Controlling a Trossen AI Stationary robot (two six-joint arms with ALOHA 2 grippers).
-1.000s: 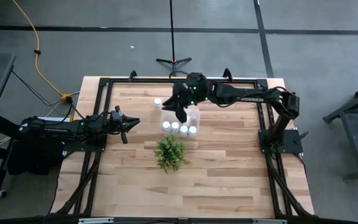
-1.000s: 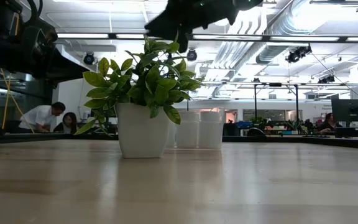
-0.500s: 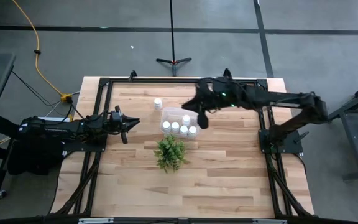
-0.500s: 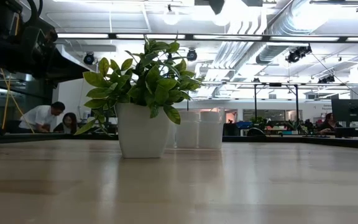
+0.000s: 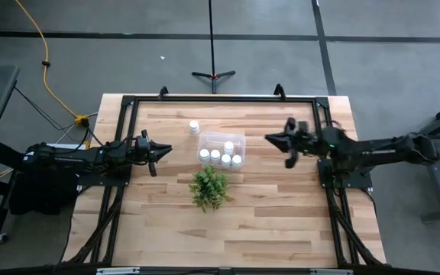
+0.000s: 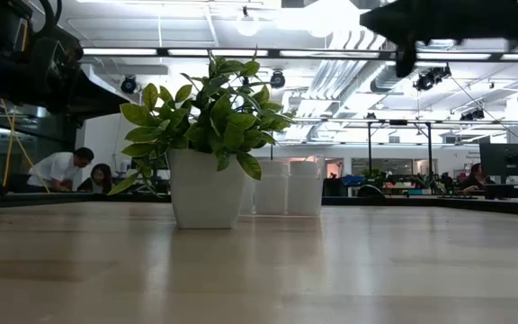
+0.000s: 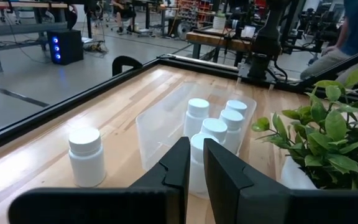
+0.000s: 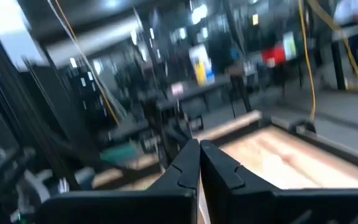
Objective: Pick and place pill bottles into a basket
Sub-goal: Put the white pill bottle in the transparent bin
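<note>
Basket (image 5: 221, 148) of clear plastic sits near the middle of the wooden counter (image 5: 281, 214), with the right end effector (image 5: 289, 145) well apart from it, toward the counter's right rail, its fingers pressed together on nothing. The left end effector (image 5: 157, 152) hangs on the basket's other side, over the left part of the counter, its fingers (image 7: 182, 163) nearly together with a thin gap and empty; in its wrist view the basket (image 7: 166, 127) lies just ahead of the fingertips.

The basket's long axis runs across the counter from the left arm's side toward the right arm's. Five pill bottles (image 5: 215, 156) stand upright in it, caps up, four in a row along the wall nearest the plant (image 5: 208, 186) and one behind them. A sixth, lone bottle (image 5: 194, 127) stands upright on the counter just beside the basket's far-left corner, apart from it; the left wrist view shows it (image 7: 84, 155) too.

One potted green plant stands on the near side of the basket, close to it.
</note>
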